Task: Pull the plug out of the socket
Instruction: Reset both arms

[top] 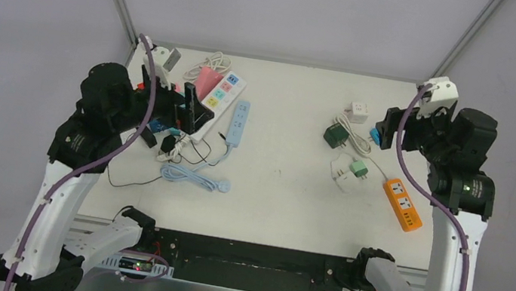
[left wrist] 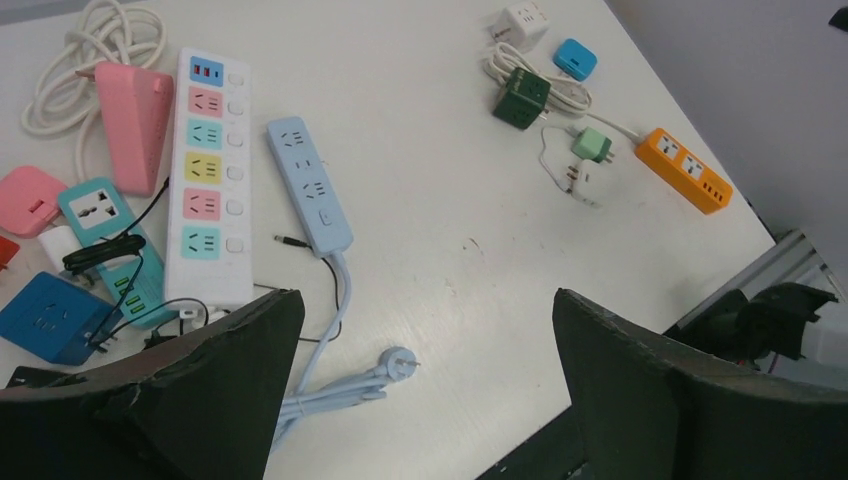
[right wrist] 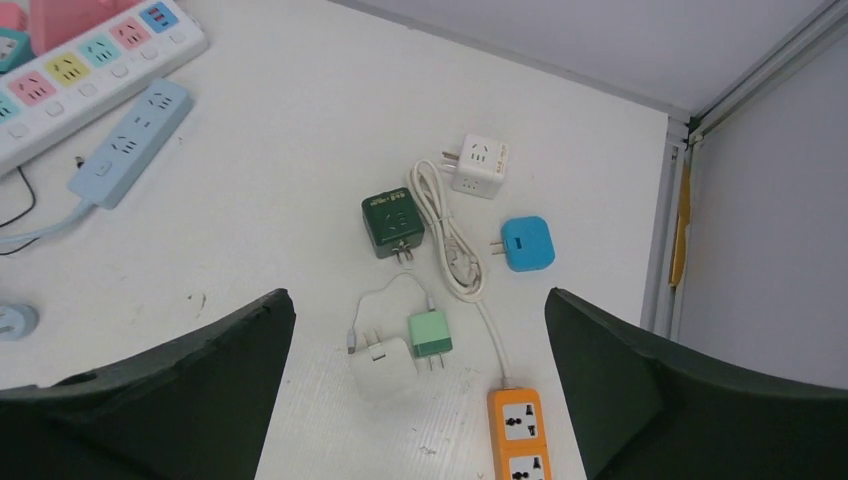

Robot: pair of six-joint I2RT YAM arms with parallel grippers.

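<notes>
The left hand [left wrist: 425, 300] is released. In its wrist view the two dark fingers [left wrist: 220, 390] stand wide apart, with a pale blue plug and its cable on the table [left wrist: 450, 200] between them. Seen from above, it hangs over the clutter at the table's nine o'clock side.

The pale blue plug [left wrist: 402, 358] lies flat and free on the table, at the three o'clock side of the left finger's tip. It sits at the end of a pale blue cable [left wrist: 340, 290] that runs up to the pale blue power strip [left wrist: 308, 185]. That strip lies close along the three o'clock side of the white power strip [left wrist: 205, 170] with coloured sockets, not touching it. A small black barrel plug [left wrist: 290, 241] rests just beside the blue strip's lower end. At the white strip's nine o'clock are a pink power strip [left wrist: 135, 110], a teal adapter [left wrist: 95, 210] and a blue cube socket [left wrist: 50, 315].

The right hand [right wrist: 417, 295] is released too, its fingers spread above the group at the table's three o'clock side. There, around a dark green cube adapter [right wrist: 392, 222], lie:
- a white cube adapter [right wrist: 478, 165] at one o'clock
- a blue square adapter [right wrist: 527, 243] at three o'clock
- a mint charger [right wrist: 430, 333] and a white charger [right wrist: 382, 370] at six o'clock
- an orange power strip [right wrist: 517, 430] at five o'clock
</notes>
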